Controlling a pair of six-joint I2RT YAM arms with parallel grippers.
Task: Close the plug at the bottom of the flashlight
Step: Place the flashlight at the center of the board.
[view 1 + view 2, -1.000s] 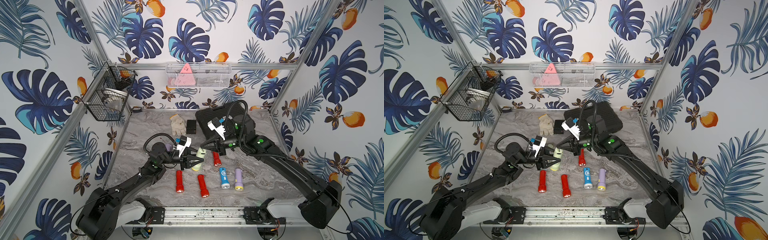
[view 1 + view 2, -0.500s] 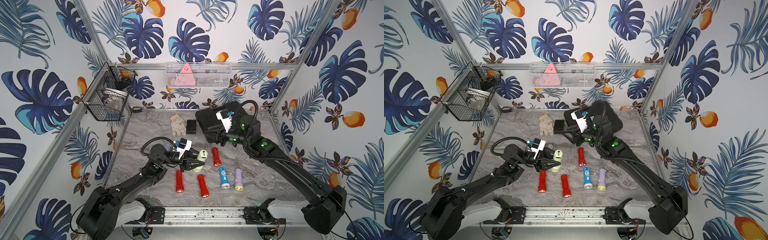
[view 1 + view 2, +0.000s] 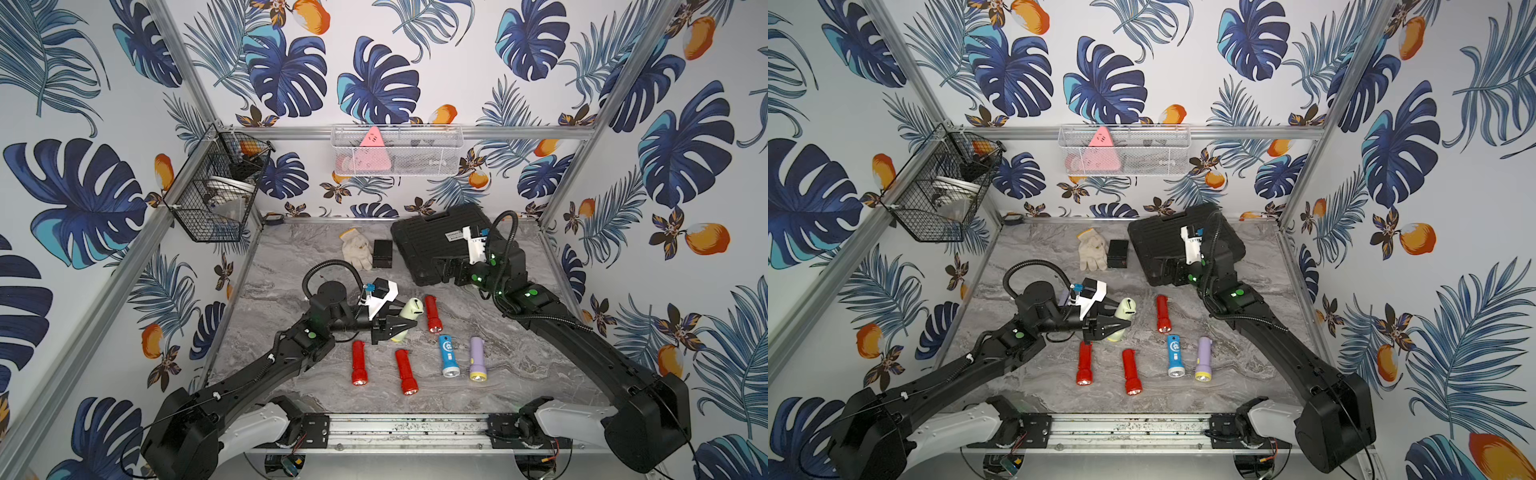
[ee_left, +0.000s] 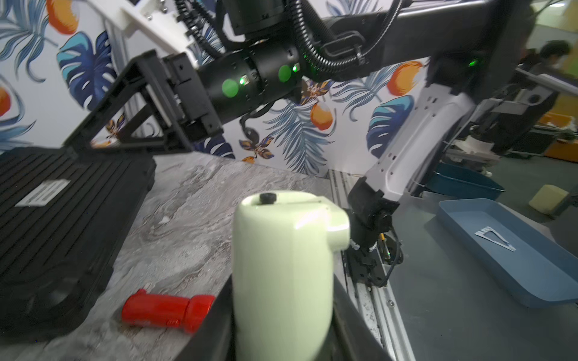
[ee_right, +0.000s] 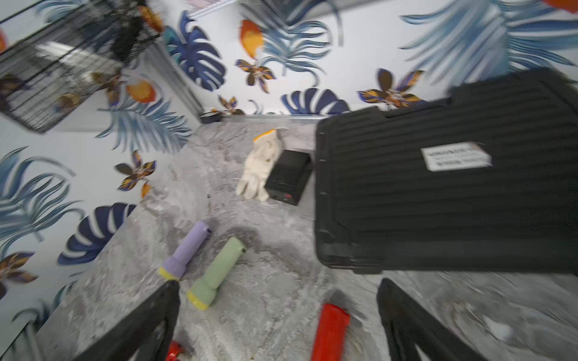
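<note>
A pale green flashlight (image 3: 409,312) (image 3: 1124,312) is held above the table's middle, with my left gripper (image 3: 398,326) (image 4: 281,328) shut on its body. In the left wrist view the flashlight (image 4: 281,265) points its bottom end up. A small black plug (image 4: 268,197) sits on that end face. My right gripper (image 3: 446,268) (image 3: 1169,270) (image 5: 278,312) hangs open and empty over the front edge of the black case (image 3: 432,241), well clear of the flashlight.
On the table lie three red flashlights (image 3: 432,313) (image 3: 358,361) (image 3: 405,371), a blue one (image 3: 448,355) and a purple one (image 3: 477,359). The right wrist view shows another purple flashlight (image 5: 187,250) and a green one (image 5: 217,272). A glove (image 3: 357,249) and small black box (image 3: 382,253) lie at the back.
My right gripper has opened and drawn back from the flashlight's end toward the black case. The left gripper still holds the flashlight and has shifted only slightly.
</note>
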